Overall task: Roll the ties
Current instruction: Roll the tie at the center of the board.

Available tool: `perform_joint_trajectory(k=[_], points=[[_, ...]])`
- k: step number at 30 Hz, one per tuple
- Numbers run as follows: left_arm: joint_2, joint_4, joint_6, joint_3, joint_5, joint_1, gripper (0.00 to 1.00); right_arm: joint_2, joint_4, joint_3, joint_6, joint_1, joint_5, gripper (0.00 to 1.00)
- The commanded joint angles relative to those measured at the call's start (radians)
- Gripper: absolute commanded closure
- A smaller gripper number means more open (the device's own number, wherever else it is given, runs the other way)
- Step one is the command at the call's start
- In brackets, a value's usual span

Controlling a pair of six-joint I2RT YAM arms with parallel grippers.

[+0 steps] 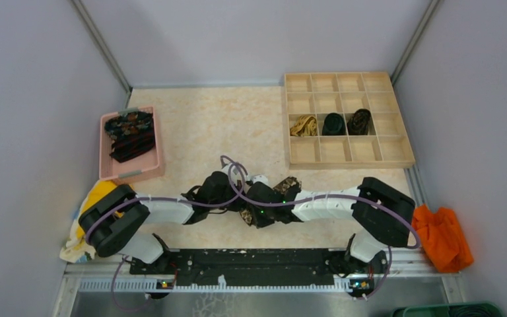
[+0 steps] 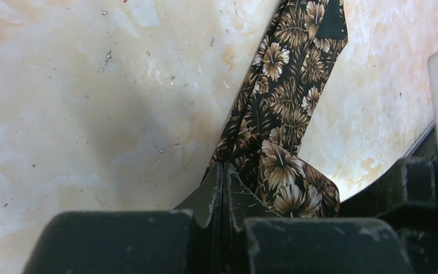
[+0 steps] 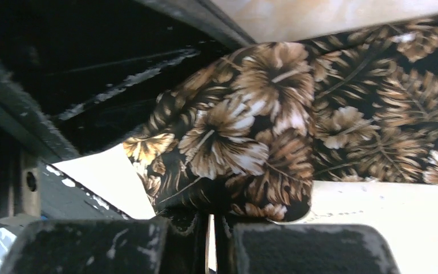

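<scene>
A black-brown floral tie [image 1: 286,187] lies between my two grippers at the table's near middle. In the left wrist view the tie [image 2: 288,80] runs away from my left gripper [image 2: 225,172], and its near end is folded over in a loose flap beside the fingertips. The left jaws are pressed together at the tie's edge. In the right wrist view the folded end [image 3: 245,131] sits right at my right gripper [image 3: 211,220], whose jaws pinch its lower fold. From above, the left gripper [image 1: 232,198] and right gripper [image 1: 259,206] meet tip to tip and hide most of the tie.
A pink tray [image 1: 109,170] at the left holds several unrolled dark ties [image 1: 130,135]. A wooden grid box [image 1: 396,153] at the back right holds three rolled ties, one of them golden-tan [image 1: 304,125]. An orange cloth [image 1: 443,238] lies at the right and a yellow cloth [image 1: 92,198] at the left.
</scene>
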Motion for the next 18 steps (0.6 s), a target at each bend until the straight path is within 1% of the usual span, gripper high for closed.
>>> perform_joint_trajectory(k=[1, 3, 5, 8, 11, 14, 18], points=[[-0.024, -0.044, 0.028, 0.008, -0.026, -0.005, 1.00, 0.038, -0.011, 0.038, 0.005, 0.033, 0.017, 1.00], [-0.020, -0.080, 0.033, 0.030, -0.075, -0.005, 1.00, 0.023, -0.059, 0.052, -0.003, 0.033, 0.050, 1.00], [-0.023, -0.174, 0.003, 0.063, -0.202, -0.003, 1.00, -0.015, -0.119, 0.067, -0.010, 0.034, 0.087, 0.99], [-0.051, -0.324, -0.044, 0.107, -0.381, 0.012, 1.00, -0.084, -0.197, 0.082, -0.023, 0.034, 0.129, 0.89], [-0.098, -0.471, -0.102, 0.130, -0.511, 0.030, 1.00, -0.160, -0.268, 0.100, -0.040, 0.034, 0.158, 0.86], [-0.193, -0.567, -0.162, 0.121, -0.594, 0.039, 1.00, -0.229, -0.334, 0.122, -0.066, 0.034, 0.205, 0.86], [-0.352, -0.622, -0.208, 0.072, -0.640, 0.041, 1.00, -0.260, -0.316, 0.136, -0.101, 0.035, 0.230, 0.88]])
